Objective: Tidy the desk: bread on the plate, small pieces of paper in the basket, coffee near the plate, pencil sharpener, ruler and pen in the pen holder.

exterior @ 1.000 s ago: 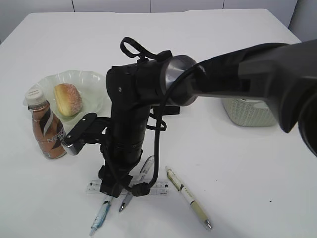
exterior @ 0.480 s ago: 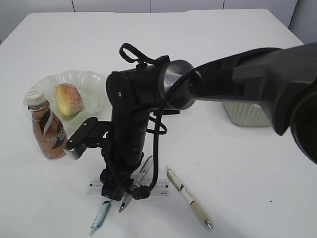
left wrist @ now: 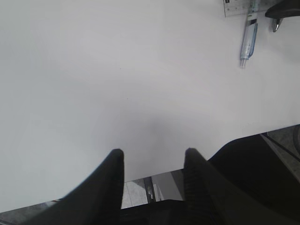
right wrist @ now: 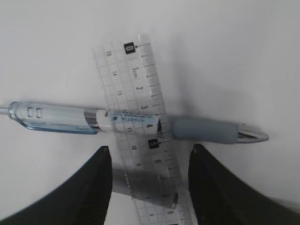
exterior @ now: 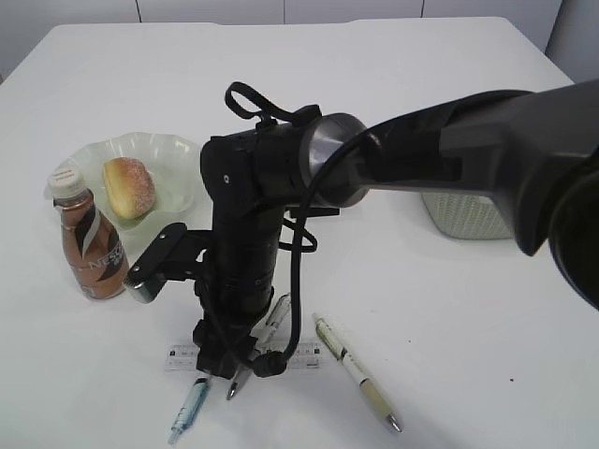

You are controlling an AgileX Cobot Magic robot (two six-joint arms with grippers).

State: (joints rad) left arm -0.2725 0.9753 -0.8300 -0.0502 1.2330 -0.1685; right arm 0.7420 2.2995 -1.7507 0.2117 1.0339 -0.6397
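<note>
The ruler [right wrist: 140, 126] lies flat on the table [exterior: 421, 94] directly beneath the right gripper [right wrist: 149, 159], running lengthwise through the gap between the two spread jaws, and nothing is held by them. A blue pen [right wrist: 131, 124] lies crosswise over the ruler just ahead of the fingertips, its grey grip out to one side and its clear barrel to the other. A second pen seems to lie under the ruler between the jaws, though only a dim shape is seen through the plastic. Several faults can be judged likely from this. If the jaws are closed as they stand, the thin ruler may be missed or merely pushed along the table, since little edge is offered for a grasp. The blue pen may be caught together with the ruler, or rolled away and knocked askew. A flat ruler pinched at one end could also pivot and slip out when lifted. The left gripper [left wrist: 152, 159] is seen parted and empty over bare table, well apart from the pens, so no help is at hand from it.
</note>
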